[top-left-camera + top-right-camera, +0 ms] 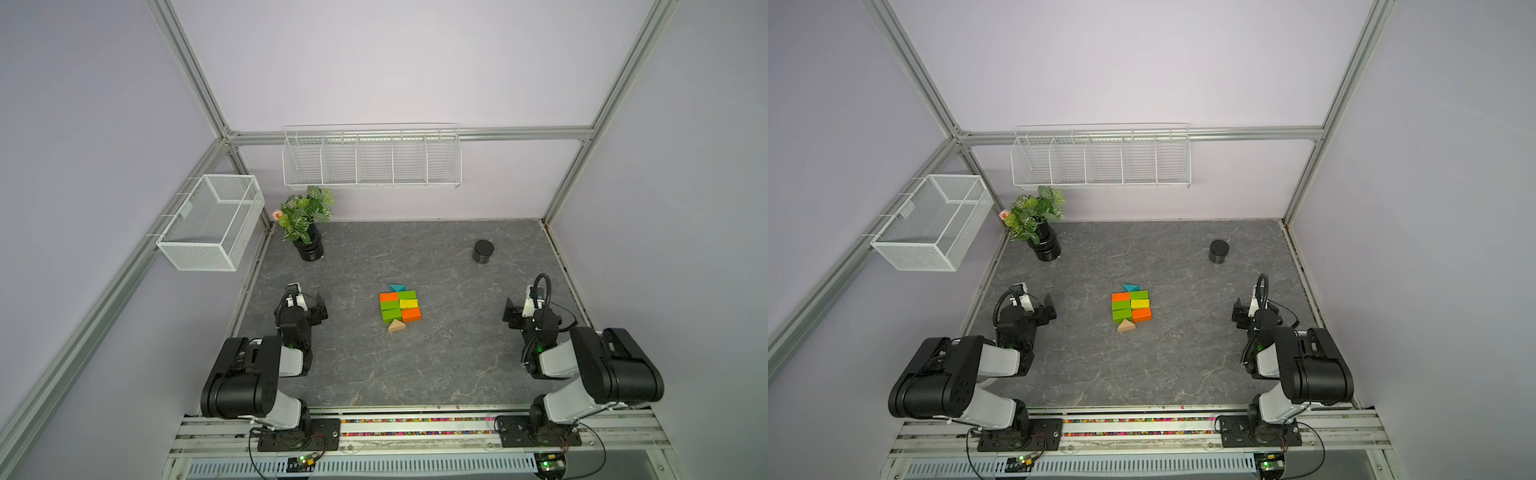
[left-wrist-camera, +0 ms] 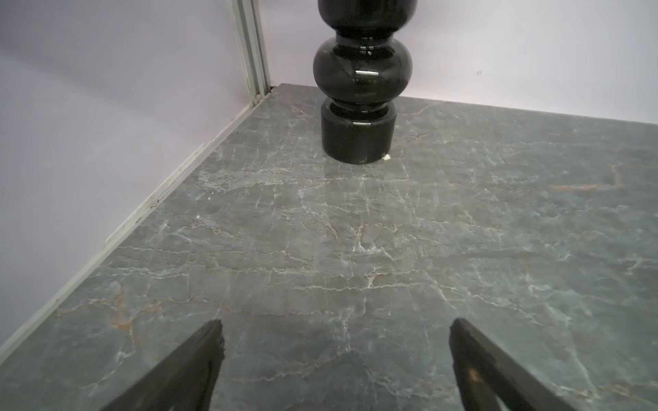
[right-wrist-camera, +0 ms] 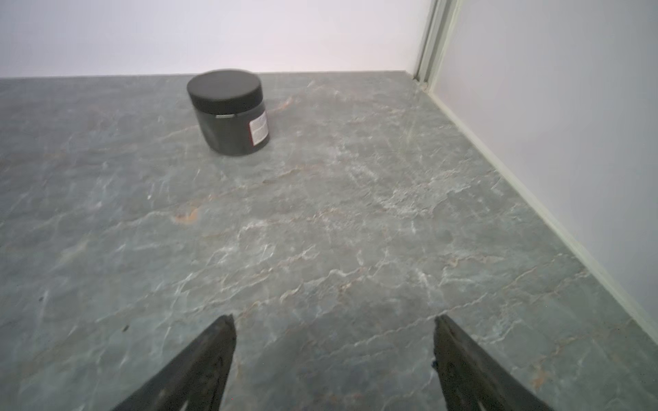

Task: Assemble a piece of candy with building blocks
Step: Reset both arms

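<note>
The piece of candy (image 1: 400,308) is laid flat in the middle of the worktop (image 1: 457,365), and it looks done. Six bricks (image 1: 1131,308) are packed in two rows of three: green, orange and yellow. A teal triangle (image 1: 397,287) is set at the far end. A tan triangle (image 1: 396,326) is set at the near end, a bit to one side.

The blocks are probably light and hard, like painted wood. The paint may be a little slippery. Nothing seems to be stuck together, so the shape could be knocked apart by one small push. A brick is best taken by its two long flat sides. A triangle is best taken by its flat ends, not its slopes. No room for fingers is left between the packed bricks, so only the outer sides can be reached.

The left gripper (image 2: 336,323) is opened wide and nothing is held in it. The right gripper (image 3: 334,318) is opened wide too, and nothing is held. Both are parked well apart from the candy, one at each side.

The candy is not seen in either wrist view. Only a black vase (image 2: 358,106), cut off at the top, and a black jar (image 3: 229,112) are shown there. Tiny gaps between bricks cannot be made out.
</note>
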Available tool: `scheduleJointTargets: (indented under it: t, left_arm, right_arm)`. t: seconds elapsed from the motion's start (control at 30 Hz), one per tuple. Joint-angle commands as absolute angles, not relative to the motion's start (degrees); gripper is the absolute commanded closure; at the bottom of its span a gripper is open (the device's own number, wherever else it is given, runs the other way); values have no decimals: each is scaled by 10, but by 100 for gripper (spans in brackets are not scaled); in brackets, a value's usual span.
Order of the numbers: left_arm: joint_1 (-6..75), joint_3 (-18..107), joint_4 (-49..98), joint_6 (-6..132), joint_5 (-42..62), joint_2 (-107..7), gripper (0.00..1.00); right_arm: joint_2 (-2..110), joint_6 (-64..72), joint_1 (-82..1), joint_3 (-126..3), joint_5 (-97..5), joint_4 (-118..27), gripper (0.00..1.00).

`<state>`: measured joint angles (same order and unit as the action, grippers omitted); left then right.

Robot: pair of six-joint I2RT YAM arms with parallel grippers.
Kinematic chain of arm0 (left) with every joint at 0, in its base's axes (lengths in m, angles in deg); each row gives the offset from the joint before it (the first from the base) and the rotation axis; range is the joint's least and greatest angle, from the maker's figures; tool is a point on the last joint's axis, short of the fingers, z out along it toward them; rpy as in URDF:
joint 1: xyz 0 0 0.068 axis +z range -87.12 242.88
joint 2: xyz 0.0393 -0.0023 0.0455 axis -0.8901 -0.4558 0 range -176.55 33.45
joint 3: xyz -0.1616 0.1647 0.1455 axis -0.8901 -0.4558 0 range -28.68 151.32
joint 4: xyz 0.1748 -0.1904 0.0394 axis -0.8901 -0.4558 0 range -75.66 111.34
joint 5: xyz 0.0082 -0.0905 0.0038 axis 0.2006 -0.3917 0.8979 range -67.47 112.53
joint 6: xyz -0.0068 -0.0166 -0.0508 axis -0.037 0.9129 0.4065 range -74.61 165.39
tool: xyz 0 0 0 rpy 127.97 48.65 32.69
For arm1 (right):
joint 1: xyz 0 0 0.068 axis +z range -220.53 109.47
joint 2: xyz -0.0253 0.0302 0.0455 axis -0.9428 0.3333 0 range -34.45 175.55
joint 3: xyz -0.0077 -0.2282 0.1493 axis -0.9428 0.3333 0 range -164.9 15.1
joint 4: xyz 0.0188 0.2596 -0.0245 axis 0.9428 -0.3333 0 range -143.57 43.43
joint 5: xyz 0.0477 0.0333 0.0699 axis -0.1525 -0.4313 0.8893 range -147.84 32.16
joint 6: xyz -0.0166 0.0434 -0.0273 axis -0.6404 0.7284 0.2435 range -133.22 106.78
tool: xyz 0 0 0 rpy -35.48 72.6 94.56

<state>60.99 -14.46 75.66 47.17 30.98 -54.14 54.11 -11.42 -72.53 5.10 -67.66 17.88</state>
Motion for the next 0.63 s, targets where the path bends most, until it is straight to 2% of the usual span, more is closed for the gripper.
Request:
scheduleJointTargets:
  t: [0.0, 0.07, 0.2, 0.6]
  left_arm:
    - [610, -35, 622, 462, 288, -519, 1]
    - [610, -48, 678, 461, 310, -540, 1]
    - [610, -32, 630, 467, 306, -528, 1]
    - [610, -35, 639, 467, 308, -531, 1]
  right_arm:
    - [530, -118, -723, -30, -664, 103, 11]
    - [529, -147, -710, -69, -627, 27, 11]
    - [529, -147, -707, -66, -630, 26, 11]
    - [532, -148, -707, -65, -631, 36, 11]
